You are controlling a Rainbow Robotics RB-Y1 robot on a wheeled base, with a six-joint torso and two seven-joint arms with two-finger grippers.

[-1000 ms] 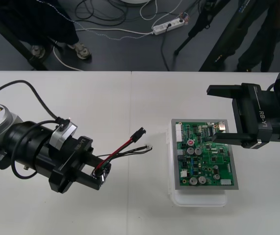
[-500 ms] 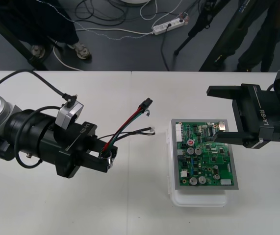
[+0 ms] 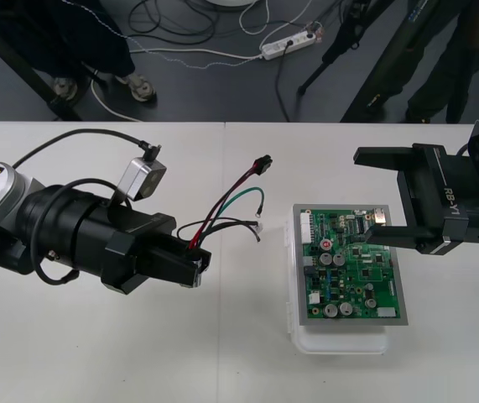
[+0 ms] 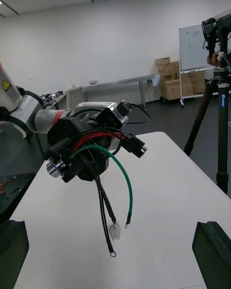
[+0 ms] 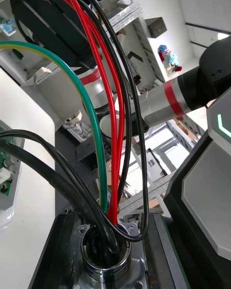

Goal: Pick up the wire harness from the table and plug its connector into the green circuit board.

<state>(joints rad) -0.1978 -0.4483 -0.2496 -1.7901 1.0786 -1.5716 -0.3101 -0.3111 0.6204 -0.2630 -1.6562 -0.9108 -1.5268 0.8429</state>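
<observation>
The left claw [image 3: 190, 267] is clamped on the harness [image 5: 114, 173] at its round socket [image 5: 106, 250], holding it clear of the bench [image 3: 222, 353]. From there the wires fan toward the right. The long red pair runs up and away to the black plug [image 3: 262, 163], which sits left of the board [image 3: 352, 264] and beyond its far-left corner. The right claw [image 3: 382, 197] hangs over the board's far edge, fingers wide apart and empty.
</observation>
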